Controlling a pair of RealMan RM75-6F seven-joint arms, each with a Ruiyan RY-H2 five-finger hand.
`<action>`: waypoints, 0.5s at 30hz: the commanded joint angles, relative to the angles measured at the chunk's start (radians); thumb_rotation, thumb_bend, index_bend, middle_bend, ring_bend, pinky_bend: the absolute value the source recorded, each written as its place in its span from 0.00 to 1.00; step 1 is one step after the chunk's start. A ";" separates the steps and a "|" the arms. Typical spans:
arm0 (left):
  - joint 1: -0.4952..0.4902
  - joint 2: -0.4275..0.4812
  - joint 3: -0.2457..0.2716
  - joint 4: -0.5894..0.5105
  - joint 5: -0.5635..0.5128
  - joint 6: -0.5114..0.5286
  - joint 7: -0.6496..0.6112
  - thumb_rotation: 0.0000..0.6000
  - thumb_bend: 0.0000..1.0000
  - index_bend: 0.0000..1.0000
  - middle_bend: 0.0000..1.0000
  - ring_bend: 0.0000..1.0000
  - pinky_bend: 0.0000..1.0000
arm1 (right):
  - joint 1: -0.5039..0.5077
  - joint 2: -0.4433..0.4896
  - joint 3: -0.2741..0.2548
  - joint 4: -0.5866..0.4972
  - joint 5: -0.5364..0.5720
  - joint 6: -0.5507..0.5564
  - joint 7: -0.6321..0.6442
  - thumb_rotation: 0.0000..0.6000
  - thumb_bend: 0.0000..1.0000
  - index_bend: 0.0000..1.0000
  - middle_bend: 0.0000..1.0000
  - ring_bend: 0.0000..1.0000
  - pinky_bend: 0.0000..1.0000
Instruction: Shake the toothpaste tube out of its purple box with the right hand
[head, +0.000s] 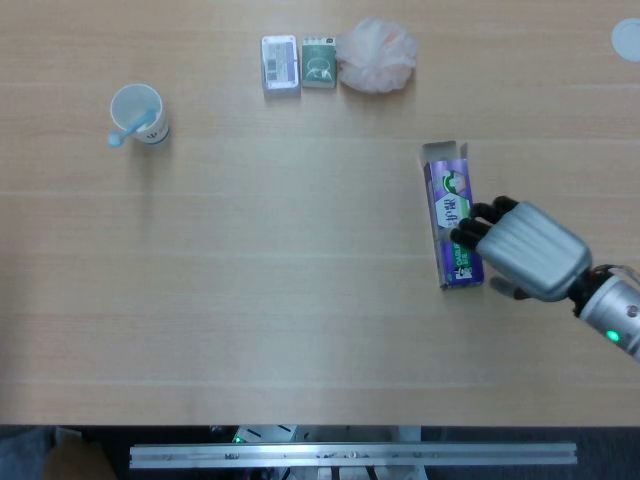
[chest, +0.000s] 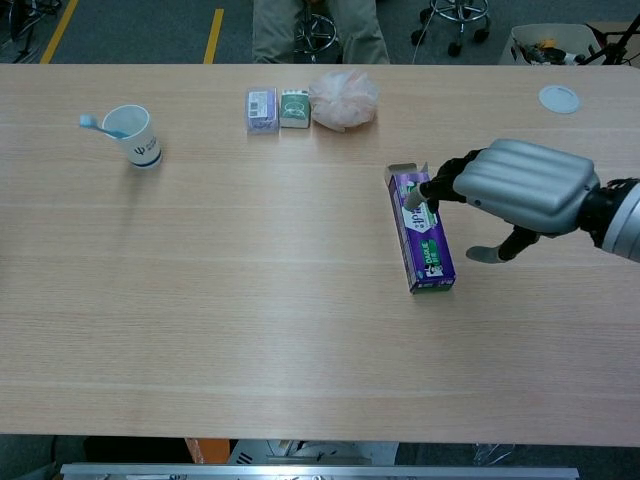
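Observation:
The purple toothpaste box (head: 454, 225) (chest: 421, 232) lies flat on the table, right of centre, its open flap end pointing to the far side. No tube shows outside it. My right hand (head: 528, 250) (chest: 520, 186) has come in from the right and hovers over the box's near half, fingers spread and reaching across its top, thumb hanging on the near right side. It holds nothing; whether the fingertips touch the box is unclear. My left hand is in neither view.
A white cup with a blue toothbrush (head: 137, 113) (chest: 131, 134) stands far left. Two small packets (head: 281, 63) (head: 319, 62) and a pink mesh sponge (head: 376, 54) lie at the far middle. A white lid (chest: 559, 98) sits at the far right.

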 joint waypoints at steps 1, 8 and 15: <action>0.004 0.000 0.002 0.003 -0.001 0.002 -0.005 1.00 0.33 0.23 0.22 0.18 0.19 | 0.045 -0.068 0.003 0.040 0.055 -0.066 -0.052 1.00 0.21 0.24 0.37 0.25 0.33; 0.016 -0.002 0.004 0.019 -0.005 0.009 -0.030 1.00 0.33 0.23 0.22 0.18 0.19 | 0.104 -0.183 -0.021 0.117 0.130 -0.132 -0.133 1.00 0.21 0.24 0.37 0.25 0.33; 0.022 -0.004 0.007 0.036 -0.008 0.003 -0.052 1.00 0.33 0.23 0.22 0.18 0.19 | 0.131 -0.238 -0.055 0.179 0.191 -0.153 -0.176 1.00 0.21 0.24 0.38 0.25 0.33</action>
